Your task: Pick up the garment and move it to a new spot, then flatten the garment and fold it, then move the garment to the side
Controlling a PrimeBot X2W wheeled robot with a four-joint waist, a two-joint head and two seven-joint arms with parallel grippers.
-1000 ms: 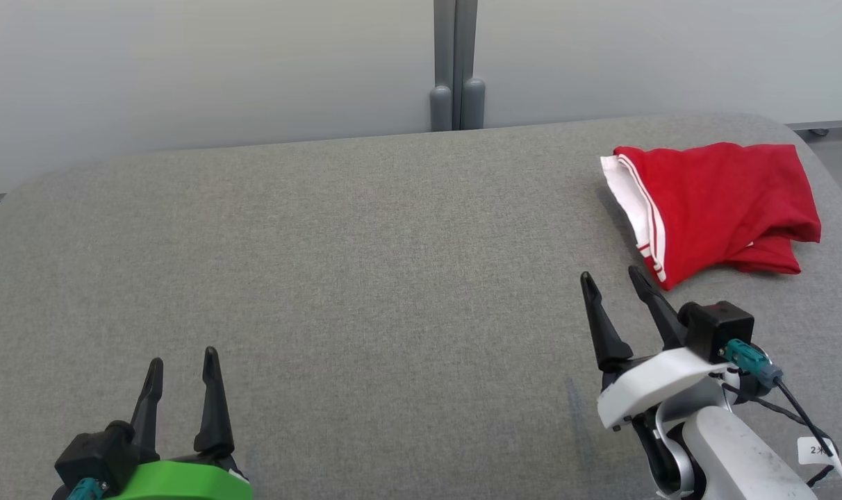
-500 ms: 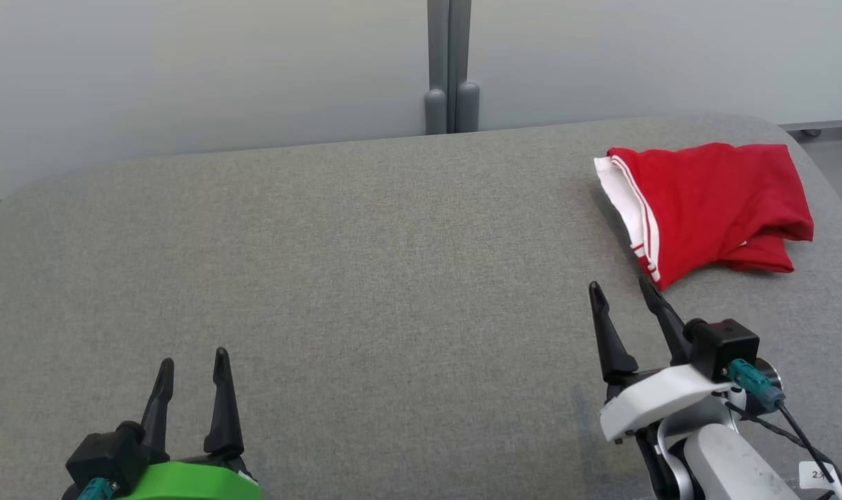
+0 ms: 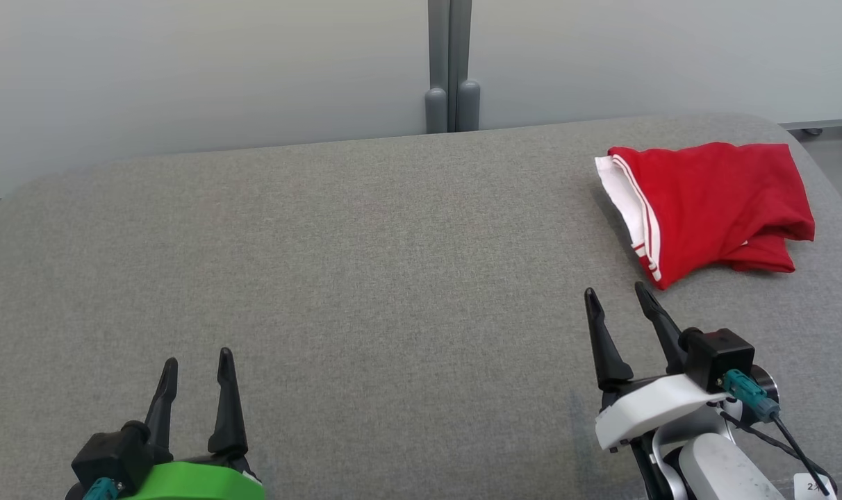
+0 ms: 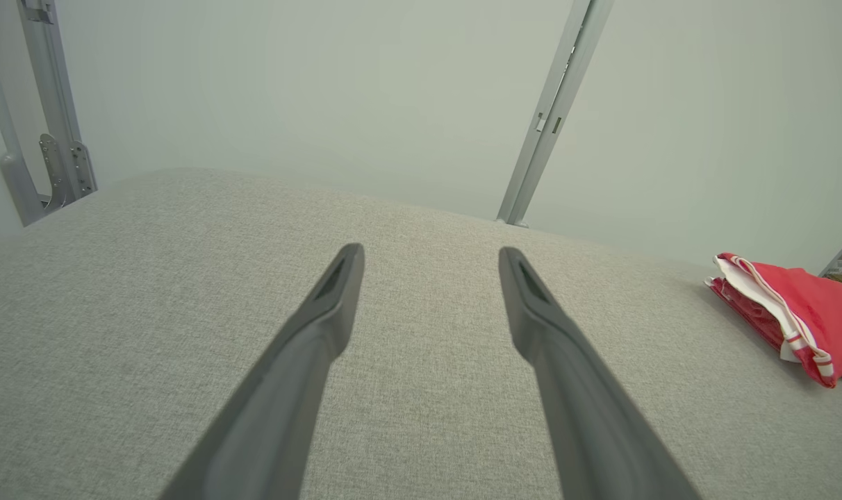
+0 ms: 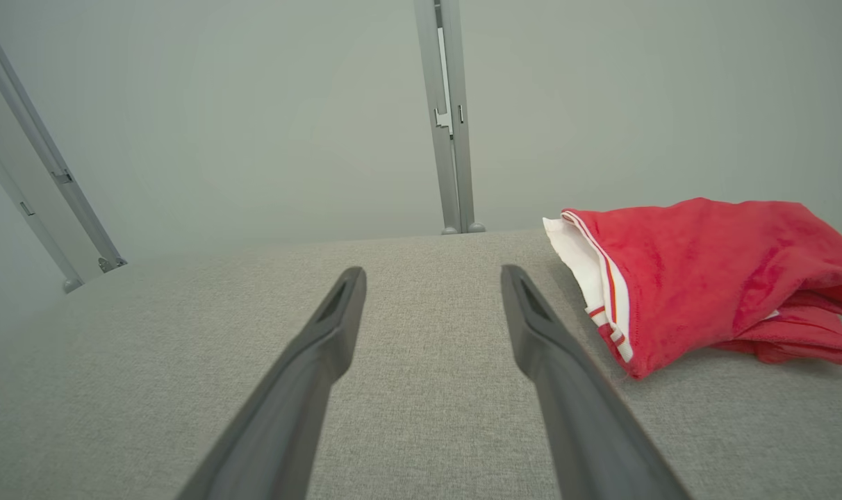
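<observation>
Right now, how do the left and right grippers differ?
Left gripper has a green housing; right gripper has a white one. Right gripper sits just short of the red garment; left gripper is far across the grey surface from it. Shared: both open and empty.

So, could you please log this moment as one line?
red white-trimmed garment: untouched, far right on grey fabric surface | left gripper: open, empty | right gripper: open, short of garment
</observation>
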